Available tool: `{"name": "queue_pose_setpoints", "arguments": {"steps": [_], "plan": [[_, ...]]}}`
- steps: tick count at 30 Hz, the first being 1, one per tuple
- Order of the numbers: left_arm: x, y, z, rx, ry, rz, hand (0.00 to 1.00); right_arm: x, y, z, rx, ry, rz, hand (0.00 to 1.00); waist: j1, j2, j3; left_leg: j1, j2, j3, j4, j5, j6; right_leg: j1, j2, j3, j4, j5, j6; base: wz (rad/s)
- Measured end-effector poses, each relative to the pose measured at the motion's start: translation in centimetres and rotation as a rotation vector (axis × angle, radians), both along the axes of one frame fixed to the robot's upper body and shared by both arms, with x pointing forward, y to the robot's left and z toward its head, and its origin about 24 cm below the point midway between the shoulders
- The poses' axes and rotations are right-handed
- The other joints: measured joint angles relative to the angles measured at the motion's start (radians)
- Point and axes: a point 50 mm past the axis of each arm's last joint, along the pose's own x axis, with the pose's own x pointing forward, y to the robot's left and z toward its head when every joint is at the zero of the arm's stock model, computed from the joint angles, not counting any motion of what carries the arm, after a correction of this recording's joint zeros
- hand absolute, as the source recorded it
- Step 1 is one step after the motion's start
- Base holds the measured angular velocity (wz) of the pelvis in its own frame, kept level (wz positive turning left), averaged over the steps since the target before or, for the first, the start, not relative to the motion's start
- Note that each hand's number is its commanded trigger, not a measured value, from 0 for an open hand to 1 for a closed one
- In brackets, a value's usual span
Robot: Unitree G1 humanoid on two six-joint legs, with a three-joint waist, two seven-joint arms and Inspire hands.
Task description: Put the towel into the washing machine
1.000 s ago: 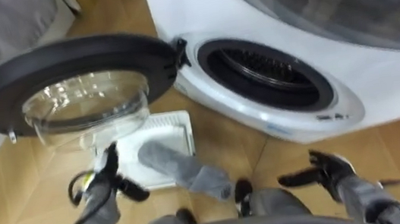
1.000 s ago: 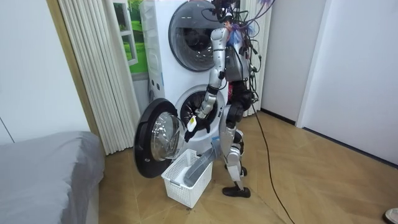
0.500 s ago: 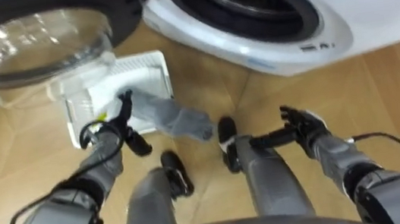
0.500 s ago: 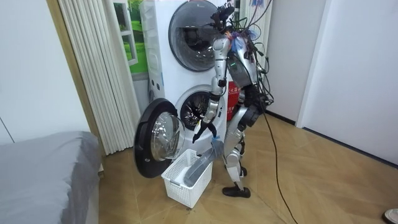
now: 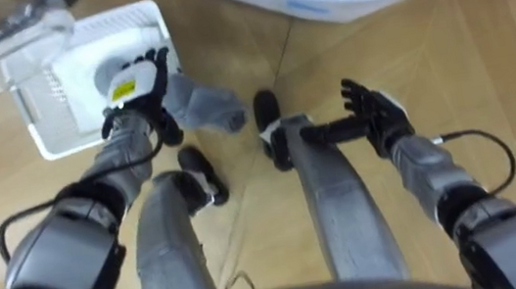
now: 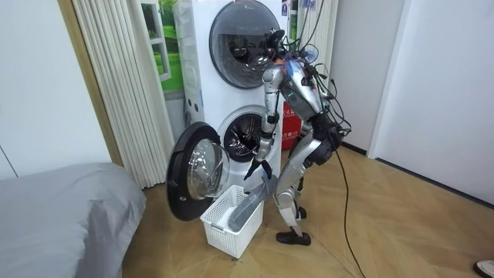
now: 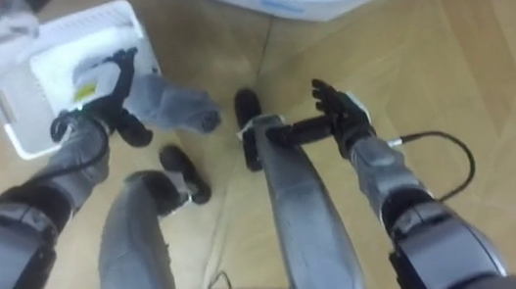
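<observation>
- A forward bend at the waist has been made within the last second: in the room view the robot, earlier upright in front of the washing machine [image 6: 202, 93], is now leaned down over the white basket [image 5: 49, 109] on the floor.
- With that bend the head camera has been tipped downward, so the shift of the eye views is the camera's own; the basket and the towel [image 5: 204, 110] have not been moved.
- The left hand [image 5: 137, 82] has been lowered and is now held over the basket's near edge, at the towel's upper end. Its fingers are stretched out and nothing is gripped; whether the cloth is already touched cannot be told.
- The right hand [image 5: 375, 118] is kept beside the right leg, fingers spread and empty.
- The grey towel lies in the basket, one end draped over the rim toward the robot's feet.
- The door [image 6: 194, 171] is swung wide and the drum is left open, so the way in is clear.
- The reach is judged nearly done; the grasp is not yet made, and lifting and loading are left.
</observation>
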Motion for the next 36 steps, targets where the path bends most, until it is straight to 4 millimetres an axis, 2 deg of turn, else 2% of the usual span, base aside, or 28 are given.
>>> {"name": "queue_pose_setpoints", "arguments": {"steps": [3,8,11,15,21,22,23,24,26,28,29,30,31,32,33,36], "plan": [[0.8,0.2,0.9,0.023,-0.025,-0.012,0.0,0.5,0.2,0.4,0.048,-0.017,-0.013,0.0,-0.021,0.0,0.0002,-0.055,-0.004,-0.023,0.027,-0.004,-0.005,-0.046,-0.009,-0.016,0.029,-0.009,-0.009,0.14],[2.1,-0.4,2.2,0.074,-0.081,-0.058,0.0,1.4,0.8,1.1,0.068,-0.043,0.026,0.0,-0.044,-0.001,0.0012,-0.105,-0.001,-0.03,0.045,-0.005,-0.005,-0.093,-0.008,-0.02,0.043,-0.012,-0.011,0.03],[2.4,-0.6,2.6,0.098,-0.096,-0.077,0.0,1.7,1.0,1.3,0.08,-0.049,0.031,0.0,-0.051,-0.003,0.0025,-0.121,0.012,-0.029,0.053,-0.011,-0.007,-0.106,-0.004,-0.023,0.044,-0.013,-0.013,-0.05],[2.6,-0.6,2.7,0.141,-0.097,-0.106,0.0,1.9,1.2,1.4,0.098,-0.051,0.027,0.0,-0.054,-0.012,0.0076,-0.134,0.012,-0.029,0.052,-0.011,-0.006,-0.119,-0.005,-0.028,0.045,-0.018,-0.016,0.02],[3.0,-0.9,3.1,0.165,-0.083,-0.137,0.0,2.9,1.3,2.2,0.098,-0.071,0.037,0.0,-0.054,-0.014,0.009,-0.18,0.012,-0.036,0.053,-0.011,-0.007,-0.156,-0.009,-0.039,0.045,-0.024,-0.016,0.05],[3.1,-1.0,3.2,0.164,-0.08,-0.139,0.03,3.0,1.3,2.3,0.096,-0.073,0.04,0.0,-0.054,-0.015,0.009,-0.185,0.012,-0.036,0.054,-0.011,-0.007,-0.161,-0.009,-0.039,0.046,-0.025,-0.016,0.0],[3.4,-1.1,3.5,0.165,-0.078,-0.145,0.11,3.2,1.4,2.4,0.096,-0.076,0.041,0.0,-0.054,-0.015,0.0093,-0.198,0.012,-0.036,0.057,-0.011,-0.006,-0.172,-0.01,-0.04,0.048,-0.025,-0.015,0.0],[3.6,-1.1,3.7,0.166,-0.073,-0.149,0.09,3.3,1.4,2.5,0.1,-0.076,0.04,0.0,-0.055,-0.019,0.0112,-0.208,0.012,-0.036,0.062,-0.011,-0.006,-0.182,-0.011,-0.04,0.053,-0.025,-0.015,0.0],[3.7,-1.2,3.8,0.177,-0.055,-0.162,0.01,3.4,1.5,2.7,0.102,-0.079,0.041,0.0,-0.058,-0.022,0.0129,-0.22,0.013,-0.036,0.075,-0.014,-0.003,-0.19,-0.011,-0.042,0.062,-0.031,-0.014,0.0],[3.5,-1.1,3.5,0.187,-0.028,-0.166,0.04,3.7,1.6,2.8,0.102,-0.081,0.048,0.0,-0.065,-0.024,0.0134,-0.226,0.014,-0.037,0.083,-0.02,-0.001,-0.195,-0.011,-0.043,0.067,-0.034,-0.012,0.0],[3.3,-0.9,3.1,0.199,0.006,-0.166,0.13,3.9,1.9,3.0,0.098,-0.084,0.059,0.0,-0.074,-0.024,0.0134,-0.226,0.013,-0.04,0.084,-0.021,0.0,-0.195,-0.013,-0.042,0.068,-0.035,-0.011,0.0],[3.0,-0.7,2.7,0.211,0.046,-0.164,0.47,4.0,1.9,3.0,0.089,-0.083,0.072,0.0,-0.079,-0.024,0.0136,-0.226,0.012,-0.04,0.083,-0.022,0.001,-0.195,-0.015,-0.043,0.069,-0.035,-0.01,0.0],[3.0,-0.7,2.6,0.214,0.063,-0.164,0.58,3.9,2.0,3.0,0.088,-0.08,0.077,0.0,-0.081,-0.024,0.0136,-0.226,0.012,-0.04,0.082,-0.022,0.002,-0.195,-0.016,-0.043,0.069,-0.035,-0.01,0.0],[2.8,-0.5,2.3,0.216,0.093,-0.163,0.91,3.9,2.0,3.0,0.086,-0.078,0.082,0.0,-0.084,-0.025,0.0132,-0.226,0.011,-0.04,0.081,-0.022,0.002,-0.195,-0.017,-0.043,0.07,-0.036,-0.008,0.05],[2.7,-0.5,2.1,0.222,0.117,-0.168,1.0,4.0,1.9,3.0,0.087,-0.078,0.081,0.0,-0.085,-0.025,0.0133,-0.225,0.011,-0.04,0.082,-0.022,0.003,-0.195,-0.021,-0.043,0.075,-0.038,-0.007,0.07],[2.8,-0.4,2.2,0.242,0.159,-0.179,1.0,4.0,2.0,3.0,0.09,-0.08,0.08,0.0,-0.093,-0.028,0.0124,-0.225,0.005,-0.04,0.081,-0.024,0.005,-0.197,-0.03,-0.045,0.081,-0.044,-0.005,0.1]]}}
